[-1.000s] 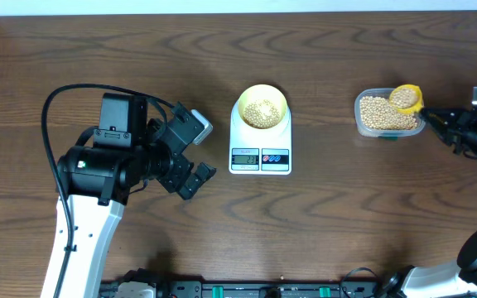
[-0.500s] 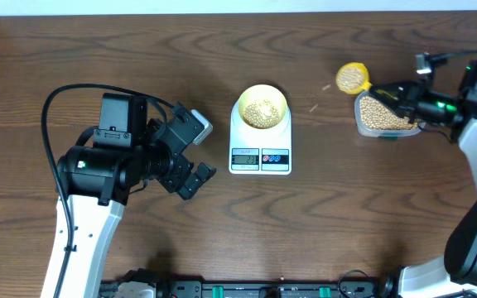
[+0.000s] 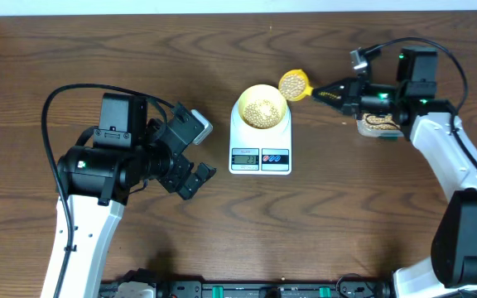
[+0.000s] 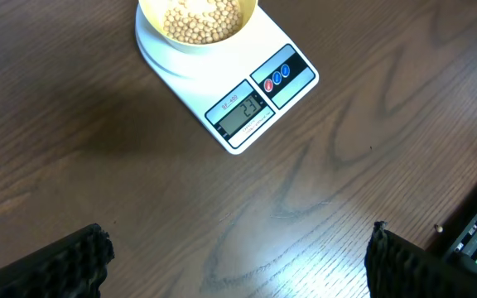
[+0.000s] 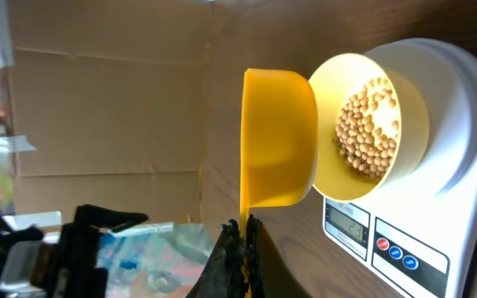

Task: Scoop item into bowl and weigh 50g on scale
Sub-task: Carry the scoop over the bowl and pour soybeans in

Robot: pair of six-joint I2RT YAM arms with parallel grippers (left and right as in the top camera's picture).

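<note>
The white scale (image 3: pixel 260 149) stands mid-table with the pale yellow bowl (image 3: pixel 261 106) on its platform, and a layer of beige beans (image 3: pixel 262 111) lies in the bowl. A bright yellow scoop (image 3: pixel 294 84) loaded with beans hangs just off the bowl's right rim, my right gripper (image 3: pixel 325 93) shut on its handle. In the right wrist view the scoop (image 5: pixel 278 149) sits right beside the bowl (image 5: pixel 404 108), with the gripper (image 5: pixel 243 240) pinching the thin handle. My left gripper (image 4: pixel 238 261) stands wide open over bare wood, left of the scale (image 4: pixel 247 91), holding nothing.
A clear plastic tub (image 3: pixel 379 124) of beans sits to the right of the scale, partly hidden under my right arm. The left arm's body and cable (image 3: pixel 98 157) fill the left side of the table. The scale's display (image 4: pixel 240 109) faces the front edge.
My right arm has carried the loaded scoop leftward from the tub to the bowl's right rim. The left arm has not moved.
</note>
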